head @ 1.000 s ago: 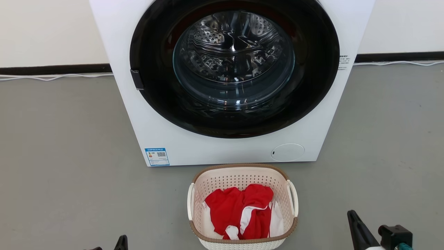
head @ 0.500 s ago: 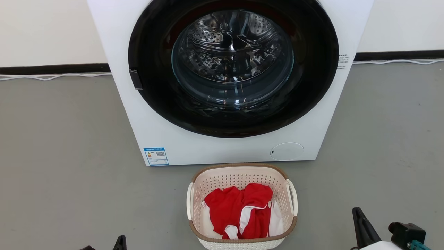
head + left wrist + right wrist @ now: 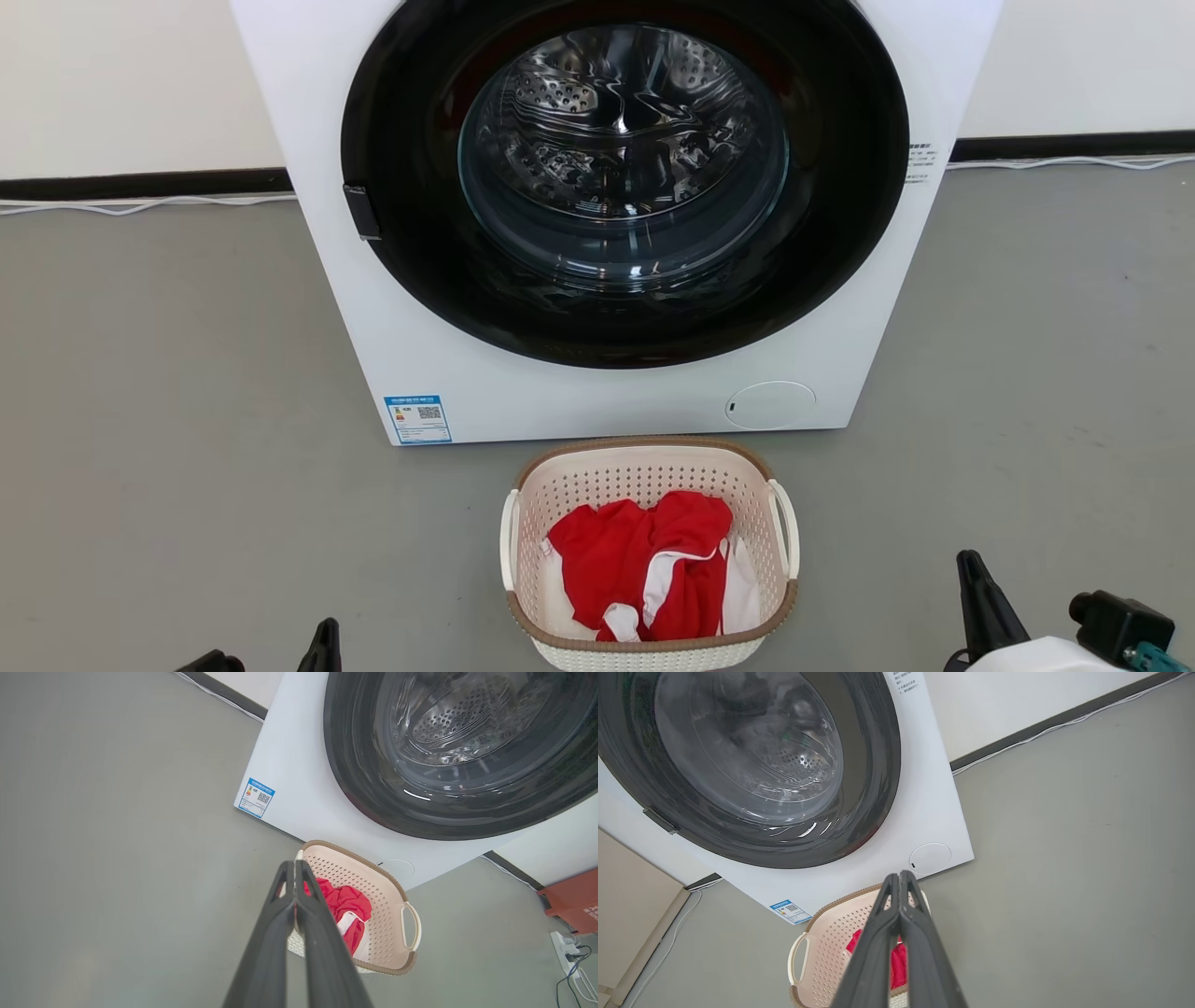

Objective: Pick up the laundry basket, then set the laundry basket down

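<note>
The left gripper [image 3: 294, 864] and right gripper [image 3: 900, 875] are hovering pinched together, empty. Between them, the small cream perforated plastic laundry basket [image 3: 644, 478] is sitting on the grey floor [image 3: 187, 467], holding red-and-white cloth [image 3: 635, 560] and lying just before the white front-loading washing machine [image 3: 392, 308].

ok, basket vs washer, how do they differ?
The washer dwarfs the basket. Basket is cream with a brown rim; washer is white with a black-ringed door. Basket opens upward, holding red-and-white clothes; washer's door faces forward. Both stand on the grey floor.
</note>
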### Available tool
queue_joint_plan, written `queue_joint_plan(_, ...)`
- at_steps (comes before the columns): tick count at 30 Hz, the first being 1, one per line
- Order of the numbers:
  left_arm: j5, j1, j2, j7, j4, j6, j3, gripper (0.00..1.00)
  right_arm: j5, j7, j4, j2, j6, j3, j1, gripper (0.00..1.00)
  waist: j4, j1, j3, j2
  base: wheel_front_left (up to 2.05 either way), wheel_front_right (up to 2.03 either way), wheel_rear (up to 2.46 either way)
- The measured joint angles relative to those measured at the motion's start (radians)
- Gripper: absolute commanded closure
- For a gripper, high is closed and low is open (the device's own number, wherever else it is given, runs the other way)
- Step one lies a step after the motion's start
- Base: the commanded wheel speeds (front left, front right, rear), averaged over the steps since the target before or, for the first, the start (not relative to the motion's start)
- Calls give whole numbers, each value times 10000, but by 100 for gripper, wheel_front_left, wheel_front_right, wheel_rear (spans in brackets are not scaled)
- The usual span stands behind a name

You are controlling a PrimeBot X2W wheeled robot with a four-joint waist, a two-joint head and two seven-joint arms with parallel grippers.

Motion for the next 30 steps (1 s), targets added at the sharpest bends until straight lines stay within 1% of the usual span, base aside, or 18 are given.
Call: queue_joint_plan(30,-2871,-365,-272,863,-353,-483,591,100,3653,867,-554,111,-8,-238,-61,100,-80,-1,66,0,0,0,0)
